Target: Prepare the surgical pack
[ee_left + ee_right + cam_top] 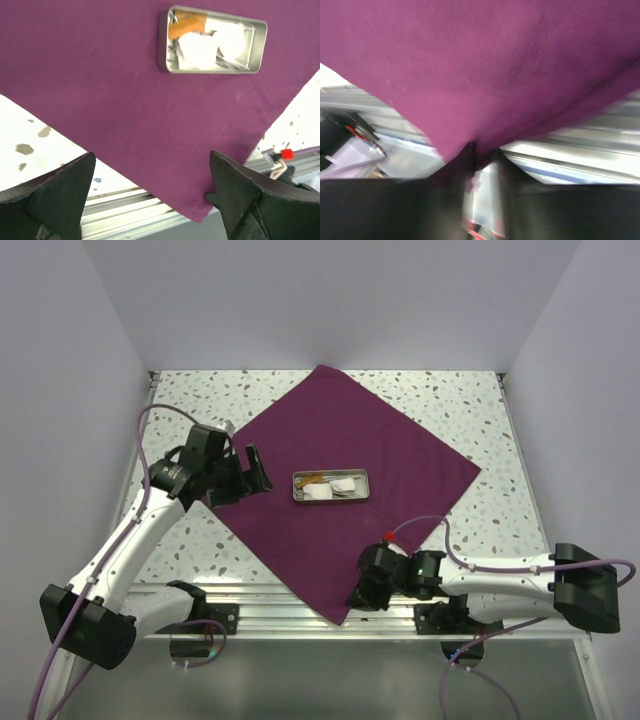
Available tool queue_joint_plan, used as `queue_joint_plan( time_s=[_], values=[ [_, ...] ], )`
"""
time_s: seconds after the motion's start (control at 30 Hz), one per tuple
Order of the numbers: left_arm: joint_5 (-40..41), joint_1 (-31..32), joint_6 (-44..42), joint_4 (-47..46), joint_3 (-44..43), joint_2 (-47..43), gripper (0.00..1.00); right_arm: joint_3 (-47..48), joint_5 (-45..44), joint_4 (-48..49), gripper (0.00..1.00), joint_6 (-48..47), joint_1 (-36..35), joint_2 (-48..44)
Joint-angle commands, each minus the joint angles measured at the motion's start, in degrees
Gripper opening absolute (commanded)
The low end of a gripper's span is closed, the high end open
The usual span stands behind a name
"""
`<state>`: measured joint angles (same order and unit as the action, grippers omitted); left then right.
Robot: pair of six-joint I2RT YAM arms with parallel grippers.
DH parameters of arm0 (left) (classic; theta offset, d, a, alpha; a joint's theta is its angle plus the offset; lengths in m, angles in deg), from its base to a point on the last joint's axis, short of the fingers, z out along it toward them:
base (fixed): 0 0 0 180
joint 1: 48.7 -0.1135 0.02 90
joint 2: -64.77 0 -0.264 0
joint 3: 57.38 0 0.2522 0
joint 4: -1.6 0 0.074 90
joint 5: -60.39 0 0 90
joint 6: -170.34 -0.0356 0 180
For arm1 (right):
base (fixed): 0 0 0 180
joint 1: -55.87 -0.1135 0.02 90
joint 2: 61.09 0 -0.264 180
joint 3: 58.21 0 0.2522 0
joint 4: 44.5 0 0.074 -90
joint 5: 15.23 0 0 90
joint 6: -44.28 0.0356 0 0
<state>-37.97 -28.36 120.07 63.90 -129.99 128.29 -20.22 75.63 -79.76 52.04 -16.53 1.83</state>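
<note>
The dark purple cloth point(400, 455) lies spread like a diamond, its near corner hanging over the table's front rail. The small steel tray point(365, 486) sits at its middle with white gauze point(318, 493) inside; thin steel pieces point(231, 61) beside the gauze are too small to name. My right gripper point(355, 598) is at the cloth's near corner; in the blurred right wrist view the cloth point(485, 75) runs to a tip between the fingers, with a narrow gap still showing in the right gripper point(485, 165). My left gripper point(252, 475) hovers wide open over the cloth's left edge, and nothing is inside the left gripper point(152, 195).
An orange-brown tab point(187, 22) lies in the tray point(212, 70) beside the gauze point(200, 47). The speckled tabletop point(470, 400) surrounds the cloth point(100, 75). An aluminium rail point(280, 605) runs along the near edge, and white walls close in the back and sides.
</note>
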Motion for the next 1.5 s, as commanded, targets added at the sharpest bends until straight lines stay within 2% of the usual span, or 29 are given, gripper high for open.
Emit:
queue_joint_plan(
  time_s=[0.0, 0.03, 0.1, 0.2, 0.27, 0.33, 0.4, 0.47, 0.53, 0.77, 0.97, 1.17, 1.47],
  values=[
    [4.75, 0.23, -4.99, 4.46, -6.18, 0.90, 1.00, 4.32, -5.24, -1.43, 0.15, 2.17, -0.46, -2.00],
    [5.45, 0.23, -5.18, 4.64, -6.62, 0.72, 1.00, 5.29, -5.87, -2.57, 0.08, 2.61, -0.46, -3.05],
    [5.72, 0.23, -5.80, 4.29, -6.89, 0.28, 1.00, 7.57, -7.45, -4.25, 0.01, 2.53, 1.11, -5.95],
    [5.64, 0.23, -6.76, 3.94, -7.07, 0.28, 1.00, 10.65, -3.17, -5.83, 0.00, -2.20, 9.62, -7.19],
    [6.34, 0.23, -7.12, 4.11, -7.94, 0.46, 1.00, 12.85, -0.96, -7.24, 0.00, -8.61, 17.70, -6.49],
    [7.73, 0.49, -7.73, 4.11, -8.56, 0.81, 1.00, 16.98, 3.76, -8.47, 0.00, -14.75, 25.94, -3.60],
    [8.18, 0.75, -8.08, 4.20, -9.26, 0.98, 1.00, 23.19, 5.98, -8.21, 0.00, -18.98, 30.11, -0.18],
    [8.18, 0.76, -8.26, 4.20, -9.35, 1.42, 1.00, 29.09, 9.50, -10.22, 0.00, -26.45, 34.77, 8.24],
    [8.18, 0.76, -8.44, 3.67, -9.18, 2.47, 1.00, 39.11, 12.04, -13.12, 0.00, -33.20, 37.32, 17.88],
    [13.10, 0.41, -10.71, 1.92, -13.30, 10.37, 1.00, 68.89, 14.16, -22.70, 0.00, -46.86, 45.59, 40.07],
    [12.76, 0.14, -10.73, 1.65, -17.08, 16.88, 1.00, 84.28, 18.29, -25.00, 0.00, -52.22, 50.42, 53.60],
    [13.46, -0.21, -10.10, 2.62, -20.25, 22.78, 1.00, 92.83, 21.72, -22.72, 0.00, -54.51, 52.01, 63.02],
    [12.58, -2.58, -10.37, 2.09, -20.43, 25.42, 1.00, 94.87, 23.57, -22.19, 0.00, -55.83, 53.86, 68.92]
  ],
)
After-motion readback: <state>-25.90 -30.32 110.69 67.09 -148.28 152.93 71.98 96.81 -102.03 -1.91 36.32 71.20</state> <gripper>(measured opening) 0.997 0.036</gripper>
